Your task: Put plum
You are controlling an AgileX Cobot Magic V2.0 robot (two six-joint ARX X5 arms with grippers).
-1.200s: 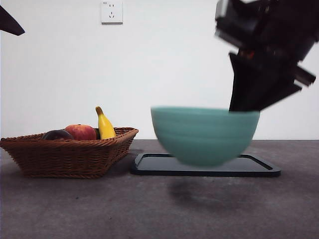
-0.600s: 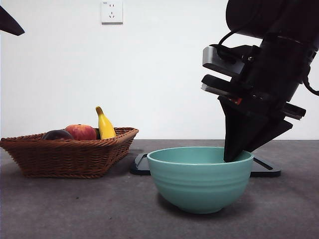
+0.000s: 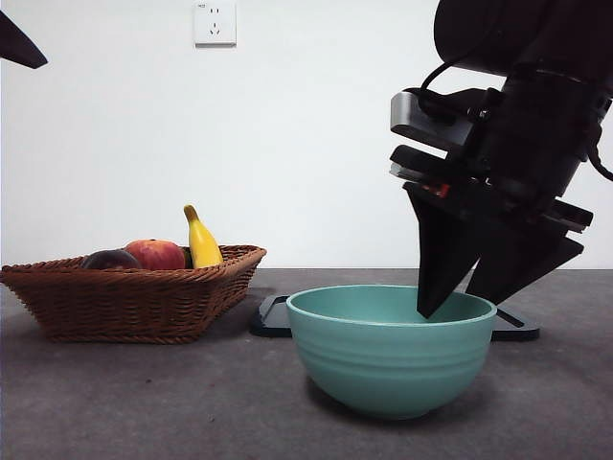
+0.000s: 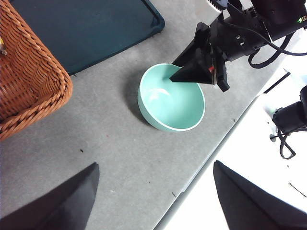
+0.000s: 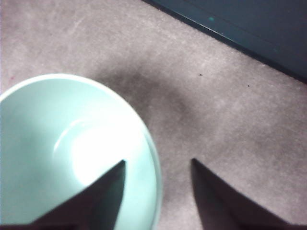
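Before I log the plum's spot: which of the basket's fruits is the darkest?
The dark purple, almost black round plum at the wicker basket's left end; the red-orange round fruit and yellow banana beside it are far brighter.

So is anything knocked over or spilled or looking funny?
Nothing is spilled or broken. The teal bowl stands upright and empty on the table, in front of the black tray rather than on it. The right gripper is open astride its rim. The plum is in the basket.

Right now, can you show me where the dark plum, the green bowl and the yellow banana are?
dark purple round plum [image 3: 109,260], front view, its top showing above the basket rim
teal ceramic bowl [image 3: 391,359], front view, its outer wall
yellow banana [image 3: 201,243], front view, its middle
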